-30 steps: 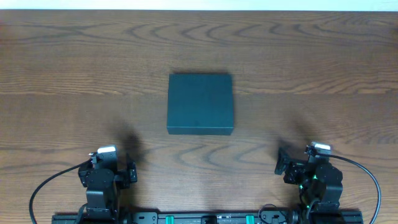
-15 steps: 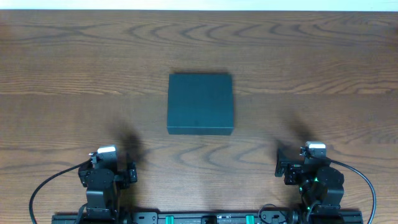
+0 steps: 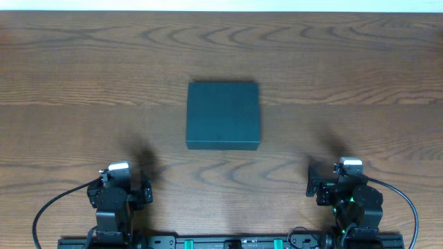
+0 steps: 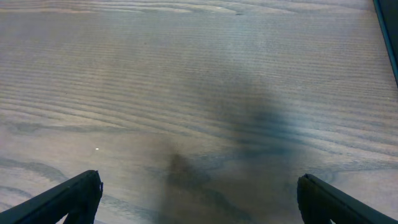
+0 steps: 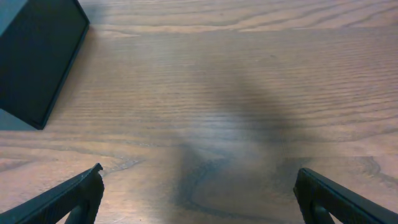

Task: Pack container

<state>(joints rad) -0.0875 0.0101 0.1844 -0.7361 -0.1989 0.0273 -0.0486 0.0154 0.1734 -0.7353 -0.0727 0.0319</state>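
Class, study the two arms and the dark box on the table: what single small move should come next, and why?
Probably ease the right arm forward and inward toward the container. The container lies shut mid-table, this arm and the left arm sit back at the near edge with jaws open and empty, and the right wrist view already shows the container's corner.

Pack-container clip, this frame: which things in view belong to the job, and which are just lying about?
Belongs to the job:
- container, mid-table
- left gripper, open, holding nothing
- right gripper, open, holding nothing

Just there:
- wooden table, the only other thing in view
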